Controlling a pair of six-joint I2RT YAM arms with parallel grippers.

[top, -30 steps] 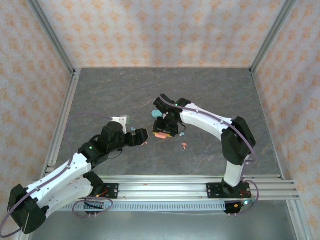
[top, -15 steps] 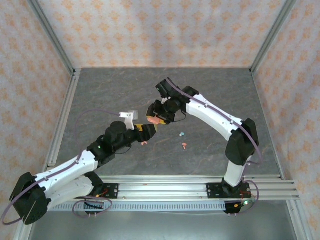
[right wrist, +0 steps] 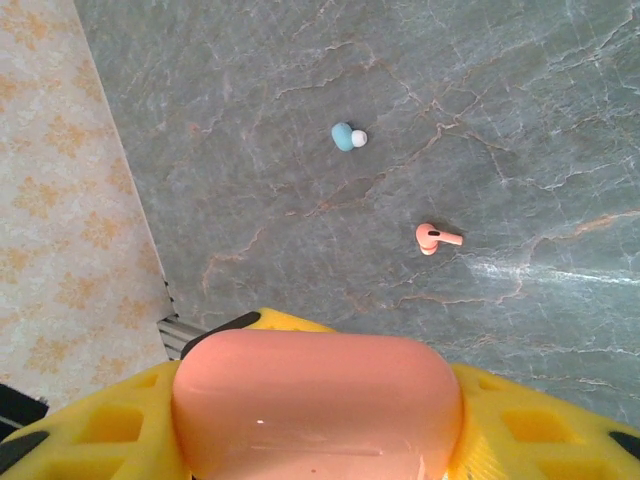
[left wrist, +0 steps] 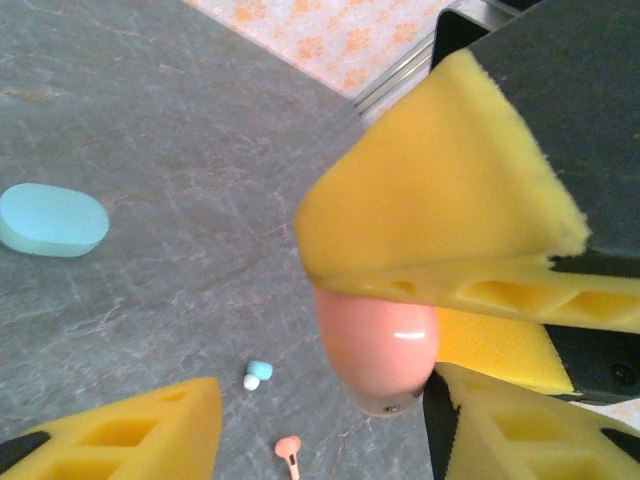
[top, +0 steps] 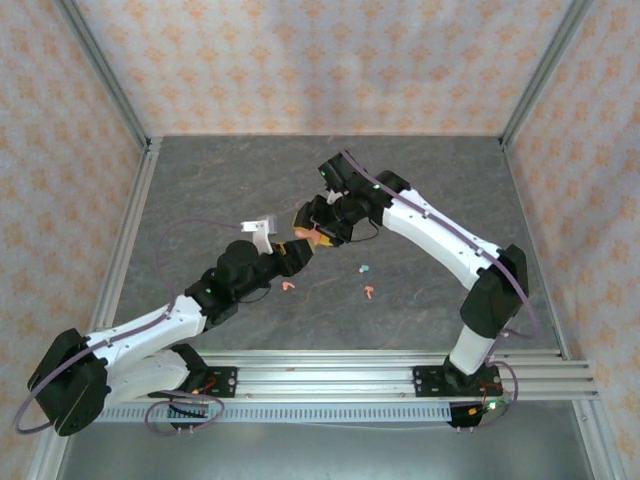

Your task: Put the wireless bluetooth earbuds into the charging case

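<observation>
Three earbuds [top: 370, 292], two pink, one teal, are lying loose on the table [top: 200, 190], nearest us. Just beyond, the left gripper [top: 303, 252] is hanging open beside the pink case [right wrist: 315, 400], which the right gripper [top: 314, 230] is clamping aloft.

Right arm [top: 430, 228] spans centre near earbuds [top: 370, 291]; far table [top: 220, 165] open.

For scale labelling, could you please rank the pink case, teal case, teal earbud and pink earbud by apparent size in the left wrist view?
1. pink case, partly hidden and nearest the camera, so unsure against the next.
2. teal case.
3. teal earbud and pink earbud, which look alike.
</observation>
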